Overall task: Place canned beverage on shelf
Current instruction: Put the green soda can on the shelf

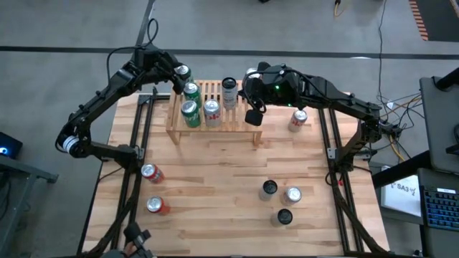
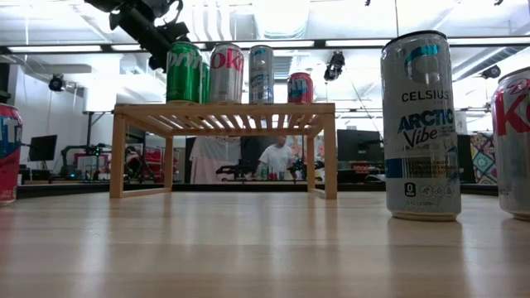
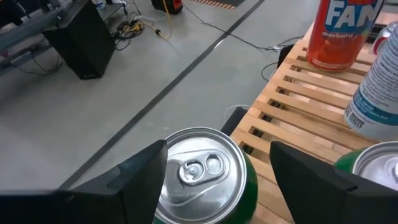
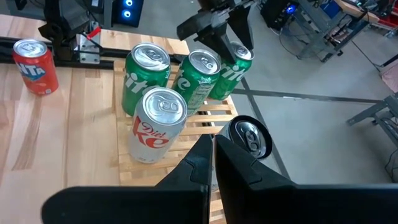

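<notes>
My left gripper straddles a green can on the shelf, jaws apart — probably just released; loose cans remain.

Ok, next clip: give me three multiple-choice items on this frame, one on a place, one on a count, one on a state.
1. Where is the left gripper?
A. Over the shelf's far-left corner
B. At the table's front edge
C. Beside the loose cans at front right

2. How many green cans stand on the shelf?
A. One
B. Three
C. Five

3. What state is the right gripper in?
A. Wide open
B. Shut on the Diet Coke can
C. Shut and empty

Answers:
1 A: the left gripper straddles a green can at the far-left corner of the shelf.
2 B: the right wrist view shows that can and two more green cans on the slats.
3 C: the right gripper has its fingers pressed together, with the Diet Coke can standing free beyond them.
</notes>
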`<state>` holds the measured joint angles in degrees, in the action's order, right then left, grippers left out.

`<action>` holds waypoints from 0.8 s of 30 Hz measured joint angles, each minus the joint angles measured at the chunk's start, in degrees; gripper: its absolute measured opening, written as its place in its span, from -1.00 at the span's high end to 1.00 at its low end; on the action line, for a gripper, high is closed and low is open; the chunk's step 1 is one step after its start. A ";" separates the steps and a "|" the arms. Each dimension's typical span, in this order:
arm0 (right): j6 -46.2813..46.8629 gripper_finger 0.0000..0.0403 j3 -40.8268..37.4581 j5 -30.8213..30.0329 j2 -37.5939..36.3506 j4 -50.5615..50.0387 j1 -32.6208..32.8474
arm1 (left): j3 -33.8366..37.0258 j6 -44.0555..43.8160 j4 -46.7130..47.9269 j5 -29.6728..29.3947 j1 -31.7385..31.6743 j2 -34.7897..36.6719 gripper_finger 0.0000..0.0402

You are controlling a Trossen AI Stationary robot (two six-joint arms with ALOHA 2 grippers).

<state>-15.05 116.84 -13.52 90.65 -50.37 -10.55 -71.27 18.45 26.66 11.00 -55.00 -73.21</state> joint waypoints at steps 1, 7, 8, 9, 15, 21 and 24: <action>-0.05 0.95 0.00 0.00 0.00 0.00 0.01 | -0.38 -0.48 0.13 0.00 0.00 0.00 -0.36; -0.11 0.95 0.00 0.00 0.00 0.00 0.02 | -4.57 -4.55 1.41 -1.20 0.00 0.20 -0.45; -0.11 0.95 0.00 0.00 0.00 0.02 0.02 | -5.24 -4.80 2.72 -2.47 0.05 0.20 -0.46; -0.11 0.95 0.00 0.02 0.00 0.00 0.02 | -5.86 -5.28 4.19 -3.90 0.04 0.20 -0.47; -0.11 0.95 0.00 0.17 0.00 0.02 0.02 | -7.40 -8.13 9.83 -7.35 0.02 0.20 -0.48; -0.02 0.95 0.00 0.20 0.00 0.04 0.02 | -6.79 -11.75 9.55 -7.44 0.04 -0.70 -0.48; 0.39 0.95 0.00 0.20 0.00 0.04 0.02 | -6.75 -11.99 9.47 -7.50 0.07 -1.37 -0.48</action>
<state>-14.66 116.84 -13.32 90.65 -50.33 -10.52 -78.02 6.46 36.13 3.51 -54.94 -74.58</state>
